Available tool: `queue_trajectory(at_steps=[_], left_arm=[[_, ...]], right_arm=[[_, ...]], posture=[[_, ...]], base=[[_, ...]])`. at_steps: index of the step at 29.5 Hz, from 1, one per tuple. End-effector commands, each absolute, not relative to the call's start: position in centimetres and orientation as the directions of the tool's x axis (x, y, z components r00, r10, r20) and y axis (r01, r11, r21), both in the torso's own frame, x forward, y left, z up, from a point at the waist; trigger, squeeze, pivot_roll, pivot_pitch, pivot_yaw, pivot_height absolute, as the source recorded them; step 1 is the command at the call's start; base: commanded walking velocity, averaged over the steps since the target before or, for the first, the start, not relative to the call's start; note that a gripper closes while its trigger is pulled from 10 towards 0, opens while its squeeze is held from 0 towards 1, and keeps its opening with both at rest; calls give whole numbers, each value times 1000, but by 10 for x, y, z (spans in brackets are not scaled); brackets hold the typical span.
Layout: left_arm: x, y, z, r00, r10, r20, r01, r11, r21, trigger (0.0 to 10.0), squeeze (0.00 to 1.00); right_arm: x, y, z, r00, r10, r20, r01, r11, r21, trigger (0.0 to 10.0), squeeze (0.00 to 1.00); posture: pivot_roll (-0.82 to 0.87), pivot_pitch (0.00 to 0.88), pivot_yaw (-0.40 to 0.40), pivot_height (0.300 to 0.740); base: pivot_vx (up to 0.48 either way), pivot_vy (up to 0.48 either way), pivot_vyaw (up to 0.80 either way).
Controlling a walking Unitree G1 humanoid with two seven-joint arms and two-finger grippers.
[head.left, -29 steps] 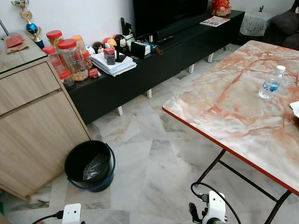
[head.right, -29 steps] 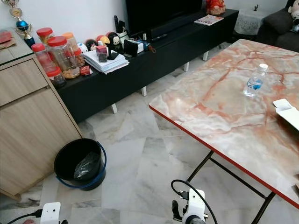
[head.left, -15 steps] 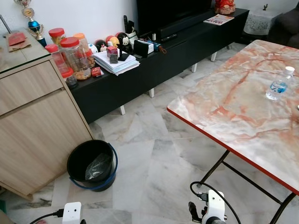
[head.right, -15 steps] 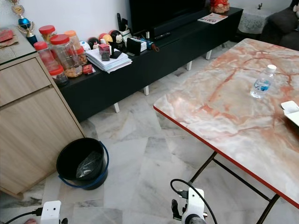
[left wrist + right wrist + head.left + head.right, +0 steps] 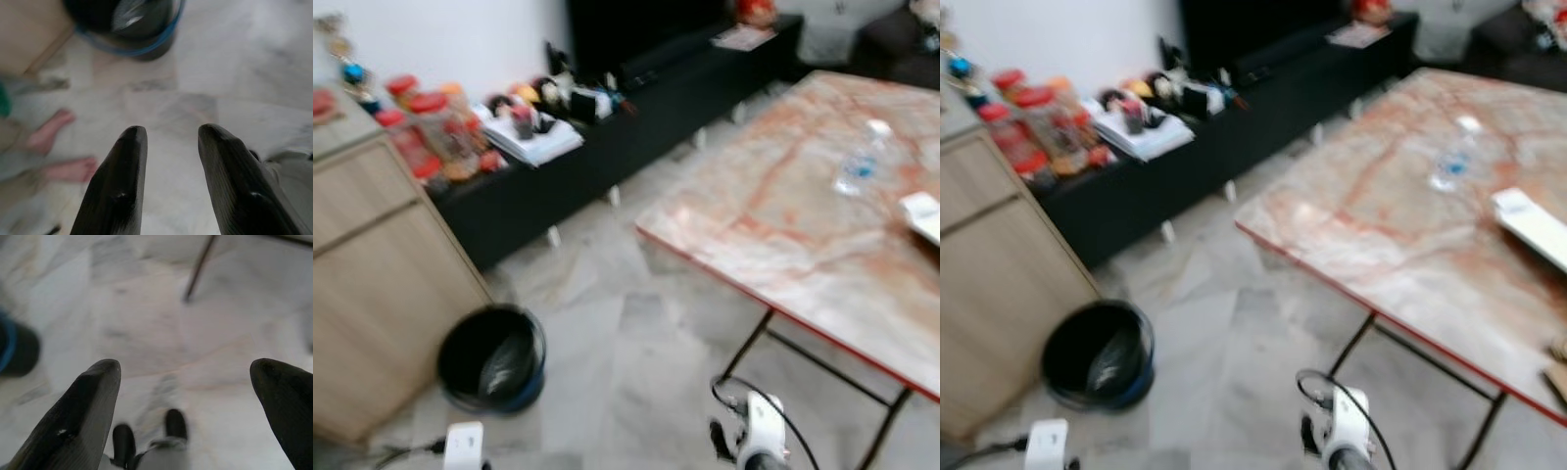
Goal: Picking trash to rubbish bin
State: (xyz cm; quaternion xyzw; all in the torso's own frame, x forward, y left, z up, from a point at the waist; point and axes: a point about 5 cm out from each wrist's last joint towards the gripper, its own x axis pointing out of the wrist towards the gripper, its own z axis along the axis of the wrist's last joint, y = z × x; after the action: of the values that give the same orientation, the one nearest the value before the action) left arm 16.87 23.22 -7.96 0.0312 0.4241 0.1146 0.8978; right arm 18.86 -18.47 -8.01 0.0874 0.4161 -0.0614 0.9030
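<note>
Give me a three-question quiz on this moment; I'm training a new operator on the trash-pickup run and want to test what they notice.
1. True or false: the plastic bottle stands on the marble-patterned table.
2. Where is the rubbish bin?
A. On the table
B. On the floor beside the wooden cabinet
C. On the black TV bench
3. Fill in: the fingers of the left gripper and the right gripper are ____, with nothing between them.

Key: 1 true; 2 B; 3 open.
</note>
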Motion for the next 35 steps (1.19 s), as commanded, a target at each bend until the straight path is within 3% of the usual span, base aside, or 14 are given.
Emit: queue_trajectory(at_steps=[1,29,35], left_arm=[[162,240,-81,589,252,-767,-181,967,179,10000,0],[158,237,-84,576,243,-780,-160,970,184,10000,0],[155,235,-85,570,240,-786,-156,971,183,10000,0]], right_arm=[[187,-174,-82,640,-17,-768,181,975,130,10000,0],[187,-174,-82,639,-13,-769,170,977,125,10000,0],[189,-174,-81,645,-12,-764,168,978,126,10000,0]], posture=[[63,0,85,740],[60,0,83,740],[62,0,73,740]], base=[[0,0,-738],[0,0,-769],[0,-270,-641]])
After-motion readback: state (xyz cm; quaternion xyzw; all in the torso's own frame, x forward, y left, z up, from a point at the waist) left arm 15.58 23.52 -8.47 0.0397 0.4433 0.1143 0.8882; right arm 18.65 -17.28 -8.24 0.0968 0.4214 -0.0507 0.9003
